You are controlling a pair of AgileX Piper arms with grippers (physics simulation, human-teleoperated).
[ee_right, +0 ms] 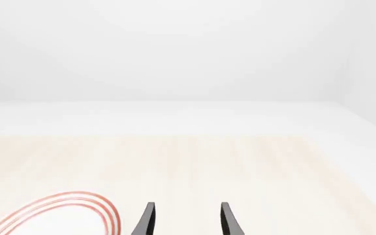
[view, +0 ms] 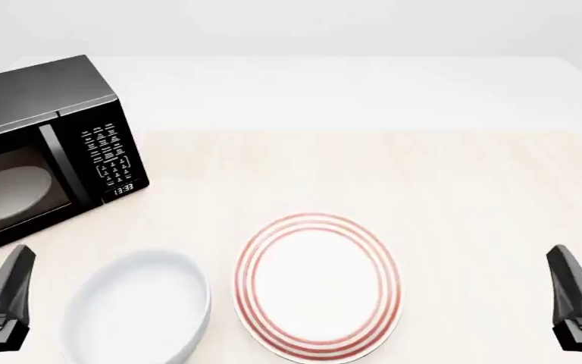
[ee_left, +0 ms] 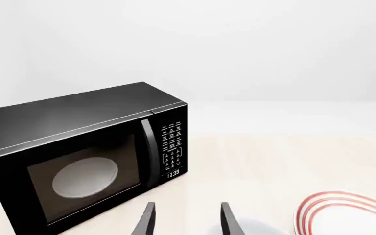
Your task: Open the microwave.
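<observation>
Left gripper (ee_left: 186, 220): fingers parted, holding nothing, parked at 7 o'clock in the front view. Right gripper (ee_right: 186, 220) same, at 5 o'clock, not needed. Microwave (view: 43, 144) at 10 o'clock, door shut, handle (ee_left: 150, 152) vertical beside the keypad (view: 109, 155). Suggest left arm goes in level, straddles the handle mid-height, then pulls along the door's arc. Bowl (view: 139, 307) and plate (view: 317, 284) sit near; stay above them.

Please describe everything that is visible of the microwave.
The microwave is a glossy black box that stands upright at the table's far left, turned slightly toward the middle. Its dark glass door is closed, and a white turntable shows behind it. A vertical handle sits beside the white-labelled keypad, with a small clock below. Nothing touches it except the table.
</observation>
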